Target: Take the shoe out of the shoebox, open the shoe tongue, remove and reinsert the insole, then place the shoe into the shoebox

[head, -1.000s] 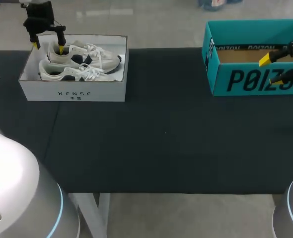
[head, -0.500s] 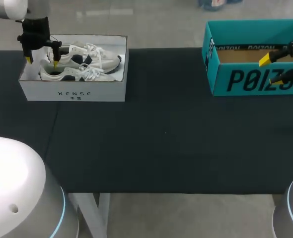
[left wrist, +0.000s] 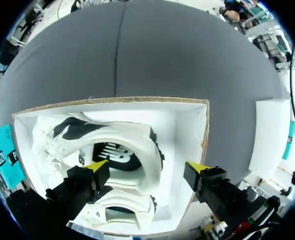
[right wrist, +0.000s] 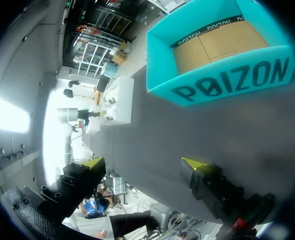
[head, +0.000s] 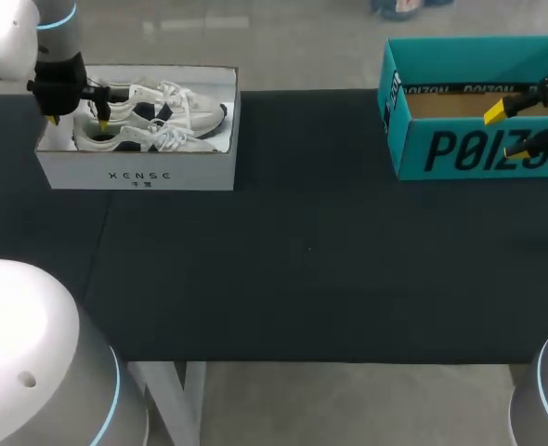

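While the white sneakers (head: 153, 116) lie side by side in the white shoebox (head: 139, 172) at the bench's (head: 302, 251) far left corner, toes toward the middle, the left claw (left wrist: 146, 167) hangs over their heel end with its fingers (left wrist: 82, 182) spread wide. One yellow tip sits above the dark opening of one sneaker (left wrist: 132, 142) and the other above the box's end wall, so that sneaker's heel lies between them, not pinched. Its mate (left wrist: 122, 212) lies just beside it, under the claw. Well apart, the right claw (right wrist: 143, 162) is spread too, holding nothing, with the open teal box (right wrist: 227, 80) ahead of it.
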`<state>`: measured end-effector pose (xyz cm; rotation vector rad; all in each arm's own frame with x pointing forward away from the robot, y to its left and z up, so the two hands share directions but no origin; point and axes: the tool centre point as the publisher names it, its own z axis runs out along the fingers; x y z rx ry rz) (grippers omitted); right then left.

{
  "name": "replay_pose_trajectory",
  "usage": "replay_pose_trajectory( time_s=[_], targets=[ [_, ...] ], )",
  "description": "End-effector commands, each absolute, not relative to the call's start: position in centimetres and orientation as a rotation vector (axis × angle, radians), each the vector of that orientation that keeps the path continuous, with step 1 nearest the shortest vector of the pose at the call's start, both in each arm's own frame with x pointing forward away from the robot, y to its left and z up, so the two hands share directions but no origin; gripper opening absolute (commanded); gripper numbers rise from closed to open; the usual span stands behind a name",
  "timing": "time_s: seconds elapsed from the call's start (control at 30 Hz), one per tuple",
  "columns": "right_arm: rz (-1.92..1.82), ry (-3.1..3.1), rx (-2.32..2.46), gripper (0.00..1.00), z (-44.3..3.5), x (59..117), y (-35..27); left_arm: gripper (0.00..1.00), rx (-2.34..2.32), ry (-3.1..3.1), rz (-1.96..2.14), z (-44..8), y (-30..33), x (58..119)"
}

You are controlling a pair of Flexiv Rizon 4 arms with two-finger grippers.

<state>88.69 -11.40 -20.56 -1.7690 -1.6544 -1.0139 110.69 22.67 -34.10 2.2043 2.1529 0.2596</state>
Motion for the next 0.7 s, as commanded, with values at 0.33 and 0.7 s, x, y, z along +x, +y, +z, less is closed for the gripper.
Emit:
replay_pose_trajectory(
  time_s=[0.33,0.7],
  targets=[
    [-1.011,-1.655,-1.771,1.00,-20.6,88.7,-11.4,1.00,2.229,2.241,0.151,-37.5,22.9,112.8],
    [-1.011,-1.655,-1.771,1.00,-20.6,88.7,-11.4,0.49,2.283,2.249,0.094,-39.5,22.7,113.1]
  ],
)
